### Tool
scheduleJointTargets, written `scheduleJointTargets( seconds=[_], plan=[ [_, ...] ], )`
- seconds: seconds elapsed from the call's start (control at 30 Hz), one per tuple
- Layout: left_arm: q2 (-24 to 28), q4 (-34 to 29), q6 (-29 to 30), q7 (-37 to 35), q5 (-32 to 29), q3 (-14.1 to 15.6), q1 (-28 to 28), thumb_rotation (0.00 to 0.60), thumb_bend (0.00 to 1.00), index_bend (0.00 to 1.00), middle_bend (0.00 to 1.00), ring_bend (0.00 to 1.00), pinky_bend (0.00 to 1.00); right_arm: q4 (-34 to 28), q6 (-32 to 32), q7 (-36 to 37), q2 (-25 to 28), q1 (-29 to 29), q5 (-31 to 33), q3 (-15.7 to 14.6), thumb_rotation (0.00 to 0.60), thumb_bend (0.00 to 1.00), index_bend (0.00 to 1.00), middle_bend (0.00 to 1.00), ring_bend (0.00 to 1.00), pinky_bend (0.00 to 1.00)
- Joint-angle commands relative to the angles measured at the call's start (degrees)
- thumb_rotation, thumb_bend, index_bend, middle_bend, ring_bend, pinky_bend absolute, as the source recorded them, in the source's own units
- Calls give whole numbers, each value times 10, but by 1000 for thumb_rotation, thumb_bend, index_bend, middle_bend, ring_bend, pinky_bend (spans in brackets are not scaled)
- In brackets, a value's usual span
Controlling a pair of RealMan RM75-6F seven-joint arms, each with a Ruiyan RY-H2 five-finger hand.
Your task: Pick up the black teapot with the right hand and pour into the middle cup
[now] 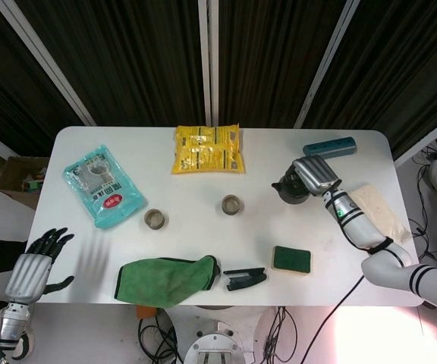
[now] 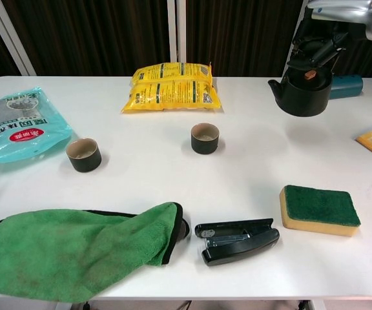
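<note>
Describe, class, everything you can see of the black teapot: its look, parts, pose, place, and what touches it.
The black teapot is squat and round, matte dark like cast iron, with a short spout pointing toward the cups and a small brown knob on its lid. It hangs roughly upright above the white table, clear of it, at the far right side. The right hand grips its arched handle from above. Nothing else touches it.

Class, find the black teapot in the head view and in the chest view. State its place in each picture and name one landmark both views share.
Head view: black teapot right of centre, under the right hand.
Chest view: black teapot at upper right, lifted off the table.
Shared landmark: the yellow packet at the table's far edge.
</note>
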Motion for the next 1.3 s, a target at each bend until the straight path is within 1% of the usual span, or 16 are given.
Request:
scheduleJointTargets(
  seconds=[0.03,0.6,1.3],
  plan=[
    [0,1,-2,-1,-3,-1,0,600,129,173,88,73,218,34,1,24,-24,17,-26,-3,566,354,1000,1000,980,766],
    [-2,12,-4,-11,-11,-4,2,600,130,172,88,74,218,104,-2,71,-84,59,-67,-17,573,331,1000,1000,981,766],
    [-1,21,-3,-22,-17,-6,5,600,130,173,88,74,218,138,-6,74,-113,87,-80,-32,582,329,1000,1000,981,766]
  ],
)
